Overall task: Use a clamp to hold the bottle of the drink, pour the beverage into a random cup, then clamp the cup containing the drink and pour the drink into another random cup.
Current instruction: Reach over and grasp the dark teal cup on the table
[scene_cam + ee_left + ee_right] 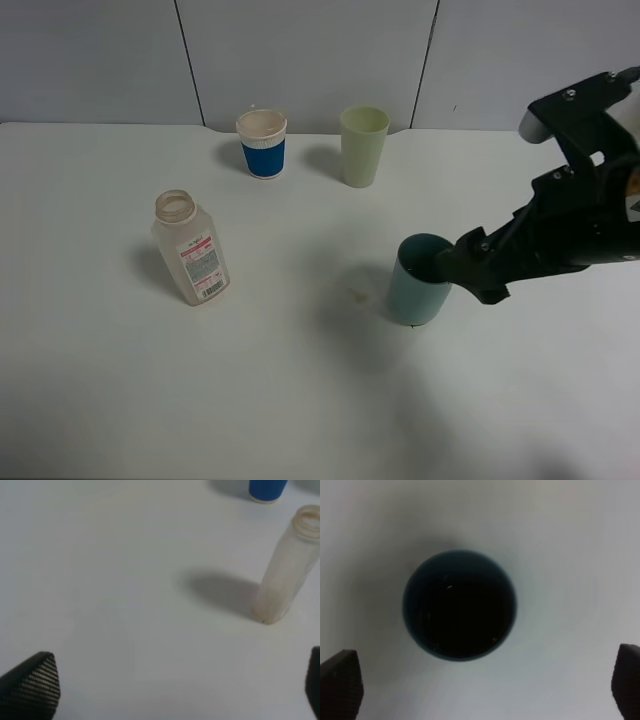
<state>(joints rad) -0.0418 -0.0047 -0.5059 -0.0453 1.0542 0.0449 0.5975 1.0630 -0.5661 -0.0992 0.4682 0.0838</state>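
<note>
Teal cup point(418, 290) stands upright at centre-right, just left of the right gripper point(470, 278); bottle point(190, 250) stands well left

Left wrist: left gripper point(177, 682) spread, empty, bottle ahead and apart

Right wrist: jaws wide apart, holding nothing, cup centred straight ahead, so the right arm is the nearer

The right arm point(565, 215) was seen at the right of the frame as black angular housing, dotted with small pale screws point(568, 93) and with a dark grey rounded part near its top. 2 black, ribbed fingertips point(35, 685) were shown in the left wrist view's lower corners.
</note>
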